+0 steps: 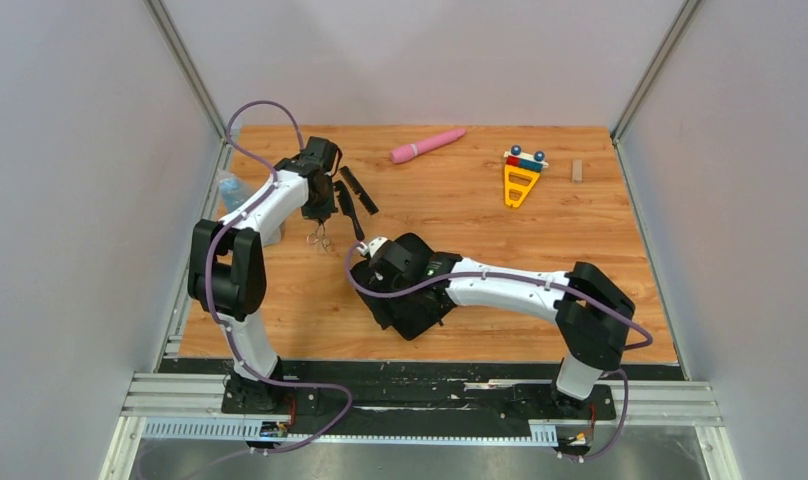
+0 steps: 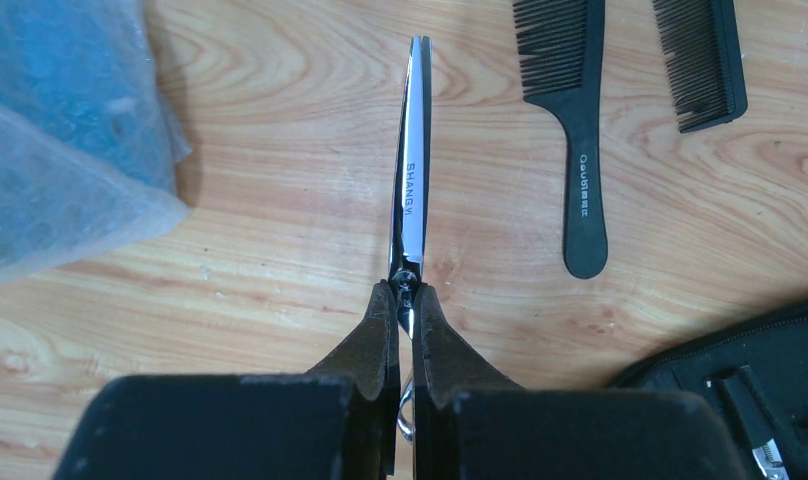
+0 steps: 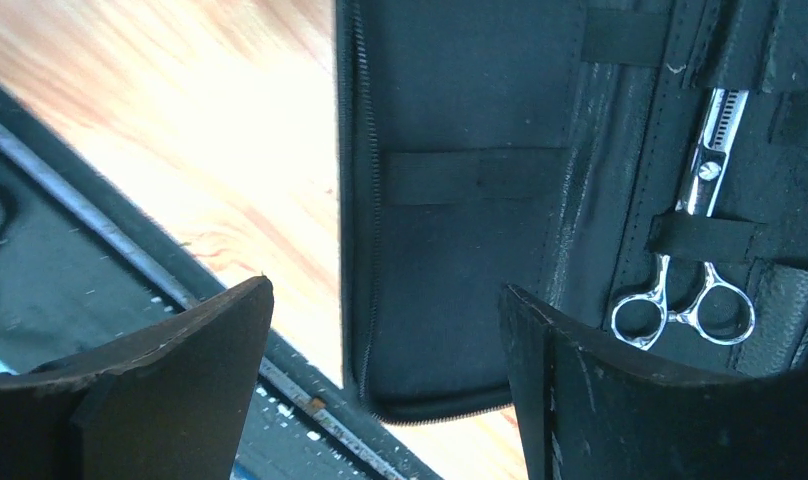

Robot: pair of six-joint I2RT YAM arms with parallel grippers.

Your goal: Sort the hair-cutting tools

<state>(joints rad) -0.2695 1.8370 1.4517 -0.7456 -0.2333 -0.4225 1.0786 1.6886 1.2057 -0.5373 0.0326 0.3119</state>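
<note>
The left hand (image 2: 405, 292) is reaching out over the far-left part of the counter (image 1: 500, 250), and its fingers (image 2: 372, 345) are pressing together on the first scissors (image 2: 413, 180) at the pivot screw. The closed blades are pointing away from the wrist, and the ring handles are hanging out below the hand in the overhead view. Whether the scissors are resting on the wood or are raised off it, I cannot tell.

Just to their right the handled comb (image 2: 582, 150) is lying flat, and the plain comb (image 2: 702, 60) is lying beside it, farther right, the two apart. A crumpled plastic bag (image 2: 60, 130) is sitting at the left edge.

The right hand (image 3: 385, 290) is hovering with its fingers spread wide and gripping nothing over the open zip case (image 3: 460, 250), which is lying near the middle of the counter's near side. The second scissors (image 3: 695, 250) are sitting inside the case under an elastic strap, rings toward the near end.

A pink wand (image 1: 427, 145) and a yellow toy (image 1: 521, 180) are lying along the far side.
</note>
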